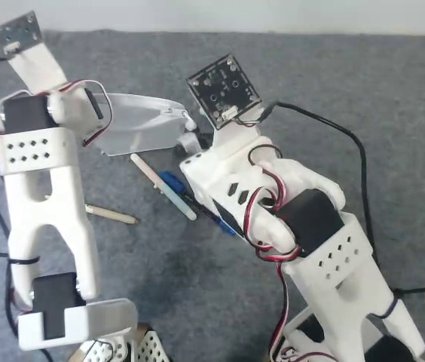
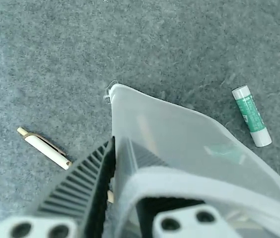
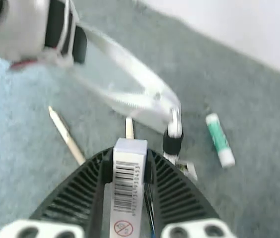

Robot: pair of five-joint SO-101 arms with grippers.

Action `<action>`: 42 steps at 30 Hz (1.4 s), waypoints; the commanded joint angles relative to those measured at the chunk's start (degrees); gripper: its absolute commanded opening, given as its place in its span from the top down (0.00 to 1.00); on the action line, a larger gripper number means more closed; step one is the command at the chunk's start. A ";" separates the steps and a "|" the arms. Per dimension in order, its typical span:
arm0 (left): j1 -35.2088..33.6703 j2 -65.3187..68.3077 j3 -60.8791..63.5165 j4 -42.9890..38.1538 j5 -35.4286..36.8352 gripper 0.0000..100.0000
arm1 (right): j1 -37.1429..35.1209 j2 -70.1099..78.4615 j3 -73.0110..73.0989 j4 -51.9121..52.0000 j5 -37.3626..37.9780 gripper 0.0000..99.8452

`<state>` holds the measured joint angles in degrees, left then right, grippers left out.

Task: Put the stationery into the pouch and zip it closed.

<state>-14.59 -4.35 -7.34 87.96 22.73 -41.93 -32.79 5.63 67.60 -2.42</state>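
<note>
This looks like a robotics lab bench. A white plastic arm (image 1: 43, 196) stands beside a second arm (image 1: 340, 264) with loose red and black wires (image 1: 261, 219) and a bare camera board (image 1: 224, 90). Both are on a grey felt-covered table (image 1: 197, 286) by a plain white wall (image 3: 239, 29).

Smooth translucent plastic pouch (image 2: 179, 134); rough matt carpet (image 2: 55, 49).

My left arm (image 1: 43, 188) and right arm (image 1: 303, 226): white printed shells, black servos, diamond vent holes. Red-black-white cables (image 1: 260, 219) loop centre-right. Right gripper (image 3: 127, 154): ribbed black fingers (image 3: 75, 203).
</note>
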 commanded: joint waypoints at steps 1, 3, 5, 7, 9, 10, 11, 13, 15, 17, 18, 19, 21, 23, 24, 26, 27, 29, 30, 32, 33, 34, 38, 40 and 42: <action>0.44 1.14 1.63 0.70 1.14 0.99 | -0.48 -1.89 -0.35 -4.44 -0.62 0.99; 0.35 1.14 1.63 0.70 1.14 0.99 | -0.48 -1.80 -0.35 -6.37 -0.62 0.99; 0.35 1.41 1.63 0.70 1.14 0.99 | -0.40 -1.80 -0.35 -8.66 -0.53 0.99; 0.44 1.32 1.63 0.70 1.14 0.99 | -0.31 -1.80 -0.35 -11.65 -0.53 0.99; 0.44 1.14 1.63 0.70 1.14 0.99 | -0.22 -1.71 -0.26 -13.93 -0.53 0.99; 0.44 1.23 1.63 0.70 1.14 0.99 | -0.22 -1.71 0.18 -15.08 -0.53 0.99; 0.35 1.49 1.63 0.70 1.14 0.99 | -0.22 -1.80 1.49 -15.96 -0.53 0.99; 0.26 1.67 1.71 0.70 1.14 0.99 | -0.22 -2.42 4.92 -19.21 -0.35 0.99; 0.35 1.49 1.71 0.70 1.14 0.99 | -0.04 -2.42 7.74 -23.43 -0.26 0.99; 0.35 1.23 1.71 0.70 1.14 0.99 | 1.27 -2.42 10.37 -27.65 -0.26 0.99; 0.26 1.14 1.71 0.70 1.14 0.99 | 1.89 -2.42 11.60 -29.67 -0.26 0.99; 0.18 1.14 1.71 0.70 1.14 0.99 | 2.33 -2.42 12.84 -31.87 -0.26 0.99; 0.18 1.23 1.71 0.70 1.14 0.99 | 3.12 -2.42 15.38 -36.44 -0.26 0.99; 0.35 1.32 1.71 0.70 1.14 0.99 | 3.21 -2.42 18.02 -41.36 -0.26 0.99; 0.35 1.32 1.71 0.70 1.14 0.99 | 3.12 -2.42 19.34 -43.65 -0.26 0.99; 0.26 1.32 1.71 0.70 1.14 0.99 | 2.95 -2.51 21.63 -47.60 -0.26 0.99; 0.18 1.23 1.71 0.70 1.14 0.99 | 2.86 -2.51 22.51 -49.10 -0.18 0.99; 0.18 1.14 1.71 0.70 1.14 0.99 | 2.86 -2.51 23.65 -51.47 -0.18 0.99; 0.18 1.14 1.71 0.70 1.14 0.99 | 2.86 -2.51 24.00 -52.26 -0.18 0.99; 0.18 1.14 1.71 0.70 1.14 0.99 | 2.86 -2.51 24.09 -52.97 -0.26 0.99; 0.18 1.14 1.71 0.70 1.14 0.99 | 2.77 -2.51 24.00 -52.97 -0.35 0.99; 0.18 1.14 1.71 0.70 1.14 0.99 | 2.77 -2.51 23.91 -52.97 -0.44 0.99; 0.26 1.14 1.71 0.70 1.14 0.99 | 2.77 -2.51 23.82 -54.64 -0.44 0.99; 0.44 1.14 1.71 0.70 1.14 0.99 | 2.77 -2.51 23.82 -57.10 -0.44 0.99; 0.53 1.14 1.71 0.70 1.14 0.99 | 2.77 -2.51 23.91 -60.35 -0.44 0.99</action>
<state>-14.59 -4.35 -7.34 87.96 22.73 -39.38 -32.79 30.42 11.69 -2.51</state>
